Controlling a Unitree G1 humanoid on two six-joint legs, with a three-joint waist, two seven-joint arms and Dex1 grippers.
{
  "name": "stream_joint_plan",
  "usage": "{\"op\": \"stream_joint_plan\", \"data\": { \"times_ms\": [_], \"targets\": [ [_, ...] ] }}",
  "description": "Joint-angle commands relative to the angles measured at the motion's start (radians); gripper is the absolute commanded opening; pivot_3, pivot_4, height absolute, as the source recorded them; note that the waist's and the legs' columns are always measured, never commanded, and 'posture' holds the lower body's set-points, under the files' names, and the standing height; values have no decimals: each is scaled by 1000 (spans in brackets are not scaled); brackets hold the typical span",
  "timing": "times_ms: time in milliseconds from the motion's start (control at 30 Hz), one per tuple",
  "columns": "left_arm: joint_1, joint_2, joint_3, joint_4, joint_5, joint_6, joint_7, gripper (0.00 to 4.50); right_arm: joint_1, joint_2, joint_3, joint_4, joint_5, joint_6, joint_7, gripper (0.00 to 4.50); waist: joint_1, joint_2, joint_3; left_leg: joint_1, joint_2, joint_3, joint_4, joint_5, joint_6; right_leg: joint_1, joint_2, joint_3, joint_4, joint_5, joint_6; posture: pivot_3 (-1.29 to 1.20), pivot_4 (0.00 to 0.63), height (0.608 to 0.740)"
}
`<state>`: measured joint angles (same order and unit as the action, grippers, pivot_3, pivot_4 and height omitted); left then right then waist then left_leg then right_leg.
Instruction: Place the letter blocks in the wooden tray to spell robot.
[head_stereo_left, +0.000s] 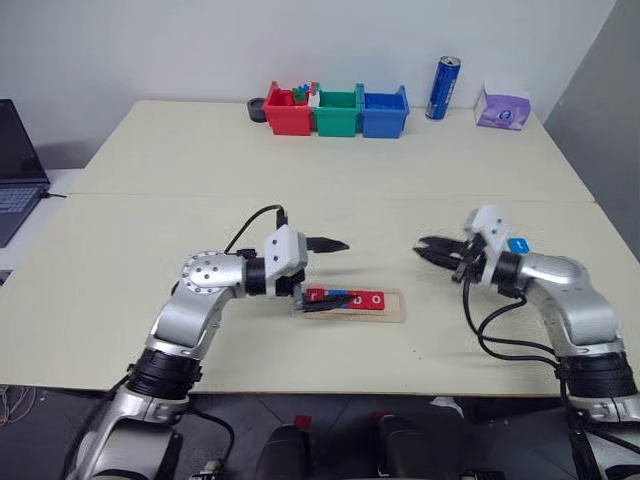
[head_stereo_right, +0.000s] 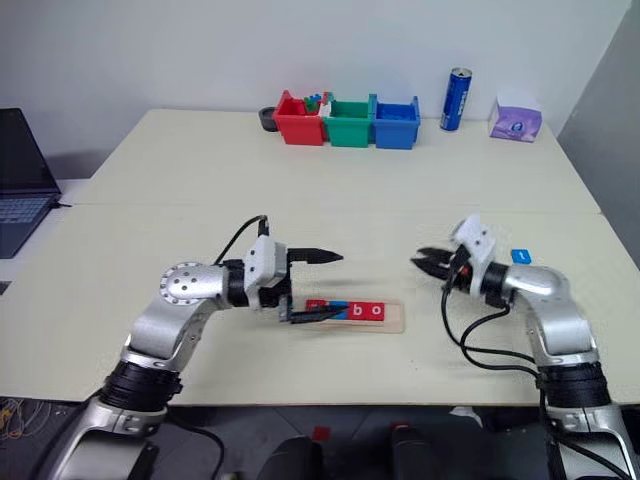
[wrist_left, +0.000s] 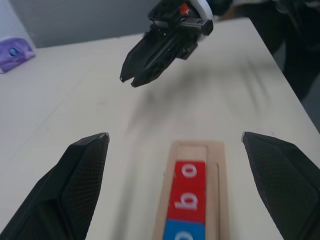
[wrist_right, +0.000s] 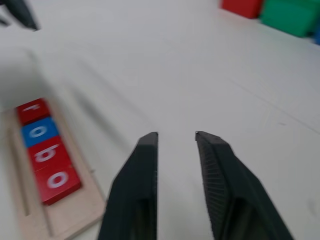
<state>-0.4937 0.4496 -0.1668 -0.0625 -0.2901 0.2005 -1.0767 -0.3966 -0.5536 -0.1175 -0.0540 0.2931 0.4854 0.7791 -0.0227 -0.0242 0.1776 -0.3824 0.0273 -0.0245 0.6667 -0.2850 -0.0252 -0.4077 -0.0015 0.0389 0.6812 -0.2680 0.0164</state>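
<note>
The wooden tray (head_stereo_left: 392, 308) lies near the table's front edge. In its groove stand several letter blocks (wrist_right: 47, 155): red, blue, red, red, reading r, o, b, o. The tray's right end is bare. My left gripper (head_stereo_left: 340, 273) is open wide at the tray's left end, one finger above it and one behind it, both well above the table, with nothing held. My right gripper (head_stereo_left: 420, 247) hovers to the right of the tray, off it. Its fingers (wrist_right: 145, 165) stand a little apart with nothing between them. Another blue letter block (head_stereo_left: 517, 245) lies on the table just behind my right wrist. Its letter is t.
Red (head_stereo_left: 288, 112), green (head_stereo_left: 337, 112) and blue (head_stereo_left: 384, 112) bins stand in a row at the table's back. To their right are a blue can (head_stereo_left: 442, 88) and a purple tissue pack (head_stereo_left: 502, 105). A laptop (head_stereo_left: 15, 170) sits off the left edge.
</note>
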Motion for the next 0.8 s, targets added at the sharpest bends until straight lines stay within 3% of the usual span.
{"op": "stream_joint_plan", "data": {
  "times_ms": [33, 200, 500, 800],
  "targets": [
    [-44, -48, -41, -25, 36, -1, 61, 4500, 35, -3, -105, -37, -53, 36, -196, 2597, 2, 0, 0, 0, 0, 0, 0, 0, 0, 0, 0, 0, 0, 0, 0, 0, 150, 740],
    [-83, -127, -98, 34, 100, -2, 132, 4500, 69, -9, -186, 26, -134, 33, -401, 4464, -3, 1, 0, 1, -1, 2, -1, 0, 0, 0, 0, 1, 0, 0, 0, 0, 150, 740],
    [-124, -237, -160, 37, 163, 61, 242, 4500, -15, 4, -232, 287, -101, -38, -443, 4487, -9, 2, -1, 2, -1, 3, -1, 0, 0, 0, 1, 3, 0, 0, 0, 0, 150, 740],
    [-130, -238, -148, 35, 165, 63, 258, 4500, -145, -1, -194, 565, -116, -134, -410, 4487, -8, 3, -1, 2, -1, 7, -1, 0, 0, 0, 1, 3, 0, 0, 0, 0, 150, 740]
  ]
}}
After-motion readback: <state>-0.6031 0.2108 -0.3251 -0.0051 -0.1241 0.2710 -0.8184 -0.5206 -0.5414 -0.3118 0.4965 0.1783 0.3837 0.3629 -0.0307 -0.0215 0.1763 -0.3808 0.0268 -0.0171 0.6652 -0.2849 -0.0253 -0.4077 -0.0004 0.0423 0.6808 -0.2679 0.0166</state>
